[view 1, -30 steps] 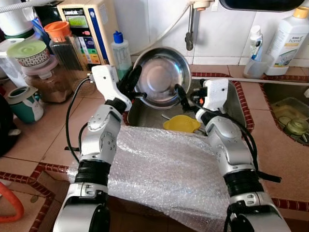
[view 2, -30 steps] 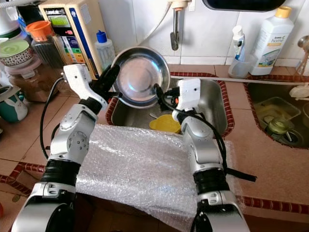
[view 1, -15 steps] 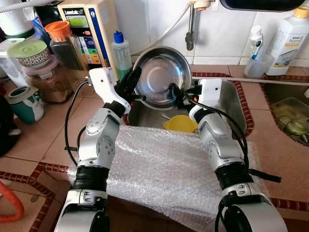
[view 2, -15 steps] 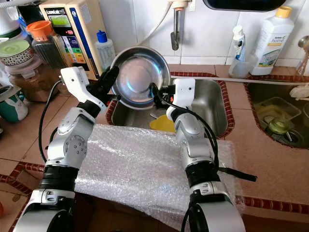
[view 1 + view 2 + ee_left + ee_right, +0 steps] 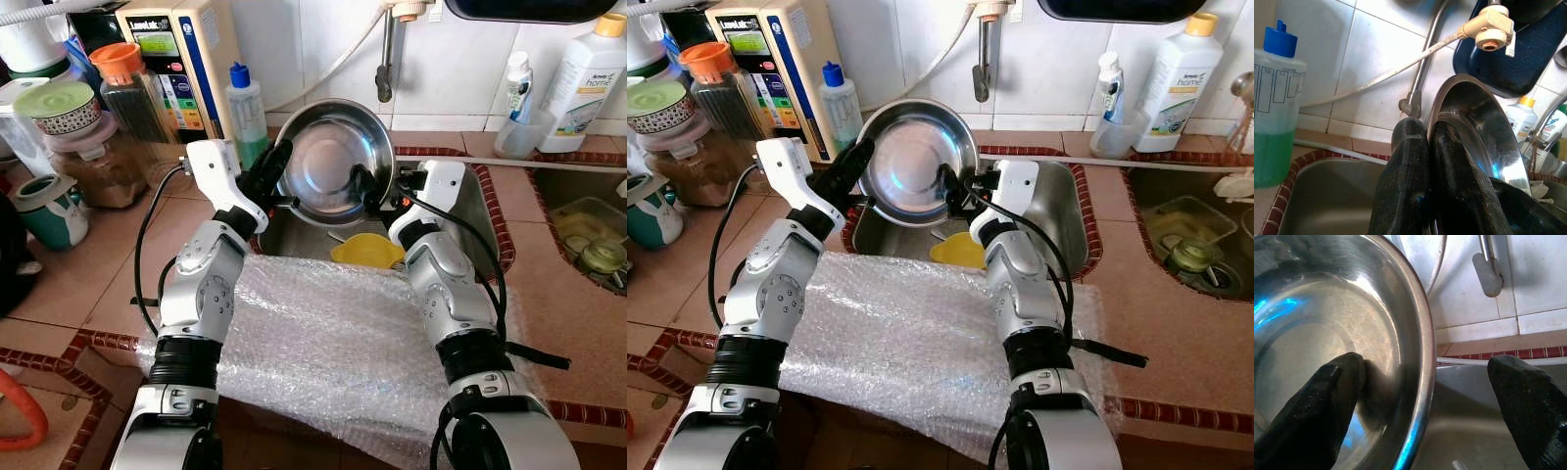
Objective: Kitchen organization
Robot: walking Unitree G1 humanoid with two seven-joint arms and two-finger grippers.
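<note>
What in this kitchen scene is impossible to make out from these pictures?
- Sink floor: hidden behind the steel bowl and both arms, head views.
- Yellow item in the sink: partly covered by the right arm; its kind is unclear.
- Counter beneath the bubble wrap: covered.
- Dark object on the wall: cut off by the top edge.
- Left gripper contact with the bowl: fingers block it, left wrist view.

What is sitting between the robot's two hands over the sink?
A steel bowl, tilted on edge. In the eye views the left hand pinches its rim, and the open right hand straddles the opposite rim, one finger inside.
</note>
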